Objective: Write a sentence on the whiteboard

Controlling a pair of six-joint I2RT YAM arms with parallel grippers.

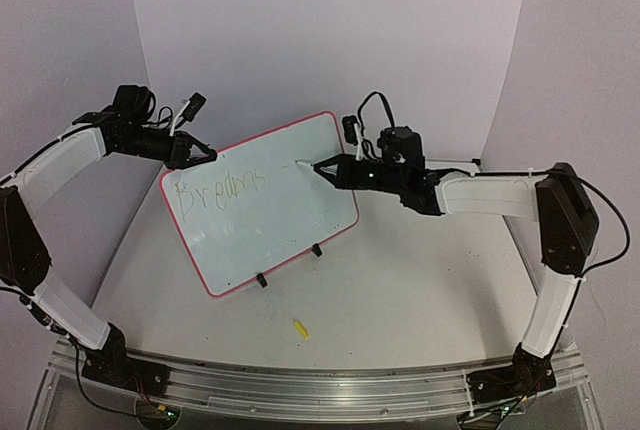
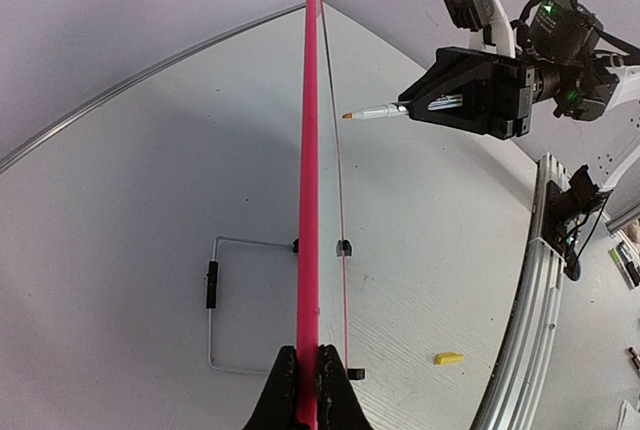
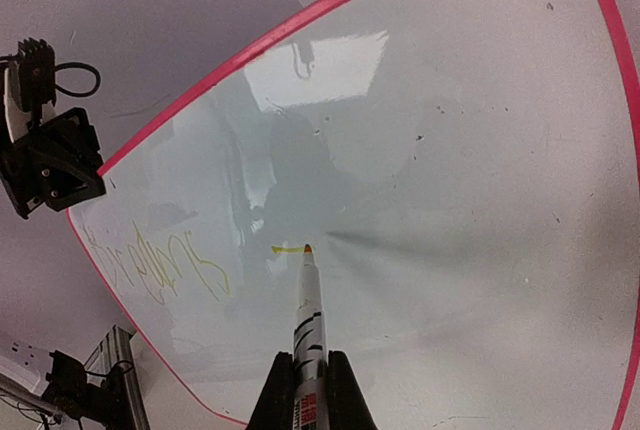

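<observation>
White table (image 1: 400, 300), whiteboard (image 1: 270, 220) upright, long axis sideways

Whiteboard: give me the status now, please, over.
Left gripper shut on whiteboard edge. Right gripper shut on marker, tip at board beside short yellow stroke. One yellow word written. Yellow cap on table, not in the way.

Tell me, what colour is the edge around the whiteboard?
Pink-red. The edge of the whiteboard shows best in the left wrist view.
</observation>
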